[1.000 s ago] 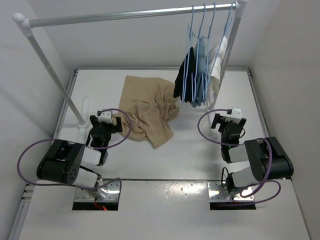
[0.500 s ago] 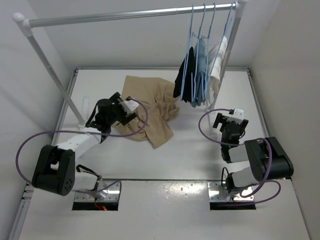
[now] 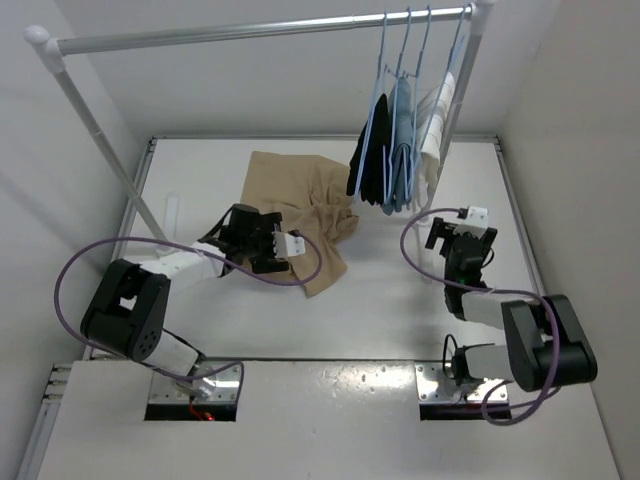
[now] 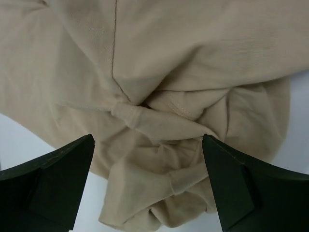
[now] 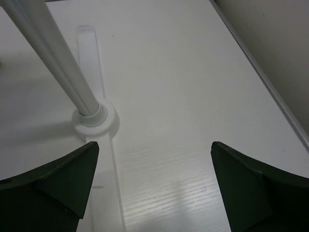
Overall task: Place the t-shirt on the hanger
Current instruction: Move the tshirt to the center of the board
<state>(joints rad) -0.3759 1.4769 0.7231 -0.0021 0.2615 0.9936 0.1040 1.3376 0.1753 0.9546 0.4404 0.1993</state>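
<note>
Trouble can start with how the t-shirt (image 3: 300,215) lies. It sits in a crumpled heap on the table (image 3: 380,310), left of the middle of the top view, and its upper right edge lies near the clothes that hang down. It is not on any hanger yet.

The left gripper (image 4: 148,137) hangs right over the heap with its fingers wide apart and nothing between them. Under it, the wrist view shows thick folds and a twisted hem all bunched up. If the fingers close here, I think they grab many layers at once. Then the shirt comes up as a lump and the neck hole stays hidden. A hanger cannot go into a lump. A thin pinch could slip out too, since the cloth looks soft.

The right gripper (image 5: 155,144) is at the right of the top view, well apart from the shirt. Its fingers are wide apart too and hold nothing. Its own view shows the white post (image 5: 53,63) of the rack close ahead. A fast move that way could bump it.

The hangers (image 3: 407,50) hang packed together on the rail (image 3: 250,30) at the upper right. I cannot tell which one is bare. Pulling one out could drag its neighbours along or knock their clothes off.
</note>
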